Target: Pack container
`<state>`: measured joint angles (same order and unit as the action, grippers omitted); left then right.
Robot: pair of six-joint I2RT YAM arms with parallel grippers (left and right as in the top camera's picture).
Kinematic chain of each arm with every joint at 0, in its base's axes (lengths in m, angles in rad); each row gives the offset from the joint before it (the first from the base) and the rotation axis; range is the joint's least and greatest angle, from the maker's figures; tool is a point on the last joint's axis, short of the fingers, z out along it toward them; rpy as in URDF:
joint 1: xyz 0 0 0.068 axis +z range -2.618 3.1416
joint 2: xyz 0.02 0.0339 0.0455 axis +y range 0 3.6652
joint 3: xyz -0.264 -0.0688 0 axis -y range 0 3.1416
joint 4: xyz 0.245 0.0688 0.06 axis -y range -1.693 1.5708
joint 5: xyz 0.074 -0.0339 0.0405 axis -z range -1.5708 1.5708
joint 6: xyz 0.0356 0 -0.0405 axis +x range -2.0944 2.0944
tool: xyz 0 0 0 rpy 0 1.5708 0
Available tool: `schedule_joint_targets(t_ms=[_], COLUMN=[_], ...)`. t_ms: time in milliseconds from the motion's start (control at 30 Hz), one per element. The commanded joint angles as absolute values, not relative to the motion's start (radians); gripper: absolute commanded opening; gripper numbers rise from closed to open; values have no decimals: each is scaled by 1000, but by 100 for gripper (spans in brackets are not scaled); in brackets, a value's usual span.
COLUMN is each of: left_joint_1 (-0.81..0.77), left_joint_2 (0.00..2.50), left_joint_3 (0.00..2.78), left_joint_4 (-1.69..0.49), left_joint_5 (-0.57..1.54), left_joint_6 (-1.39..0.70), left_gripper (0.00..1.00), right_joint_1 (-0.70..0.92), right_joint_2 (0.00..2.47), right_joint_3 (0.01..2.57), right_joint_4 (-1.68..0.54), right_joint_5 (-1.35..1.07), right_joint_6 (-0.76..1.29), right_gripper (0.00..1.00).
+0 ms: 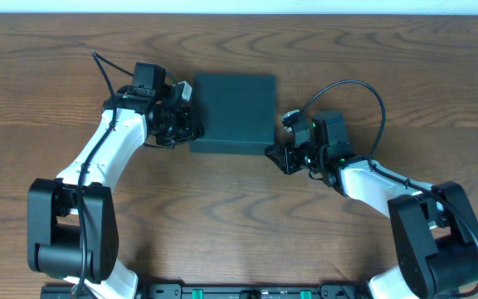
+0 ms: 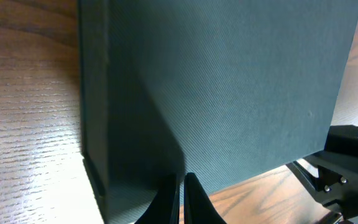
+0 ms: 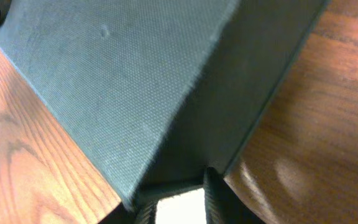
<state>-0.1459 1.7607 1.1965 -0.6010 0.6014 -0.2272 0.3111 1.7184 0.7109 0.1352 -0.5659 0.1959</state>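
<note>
The container (image 1: 235, 110) is a flat, dark teal-green box with its lid on, lying on the wooden table at centre back. My left gripper (image 1: 191, 118) is at the box's left side. In the left wrist view its fingers (image 2: 183, 199) are slightly apart, tips over the near edge of the lid (image 2: 229, 93). My right gripper (image 1: 279, 154) is at the box's front right corner. In the right wrist view its fingers (image 3: 179, 202) are apart, tips against the corner of the box (image 3: 129, 87).
The wooden table (image 1: 239, 232) runs all round the box. The right arm's black cable (image 1: 363, 91) loops above the table to the right of the box. The right gripper shows in the left wrist view (image 2: 347, 168) beyond the box's far corner.
</note>
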Motion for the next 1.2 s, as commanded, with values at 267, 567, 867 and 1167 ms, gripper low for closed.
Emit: schedule_joint_targets(t_ms=[267, 567, 867, 1167], left_joint_1=[-147, -147, -146, -109], left_joint_2=[1765, 1765, 1765, 1683], left_joint_3=[1226, 1226, 1226, 1298], left_joint_4=[-606, -607, -646, -736], left_joint_5=[591, 591, 558, 534], left_joint_6=[-207, -206, -205, -171], left_gripper=[6, 6, 6, 6], right_joint_1=[329, 327, 292, 239], right_joint_2=[1721, 1721, 1720, 1716], right_joint_3=[710, 710, 710, 710], right_joint_4=[139, 206, 358, 248], right_joint_5=[-603, -769, -998, -973], right_joint_6=[322, 404, 553, 554], right_gripper=[1, 1, 1, 2])
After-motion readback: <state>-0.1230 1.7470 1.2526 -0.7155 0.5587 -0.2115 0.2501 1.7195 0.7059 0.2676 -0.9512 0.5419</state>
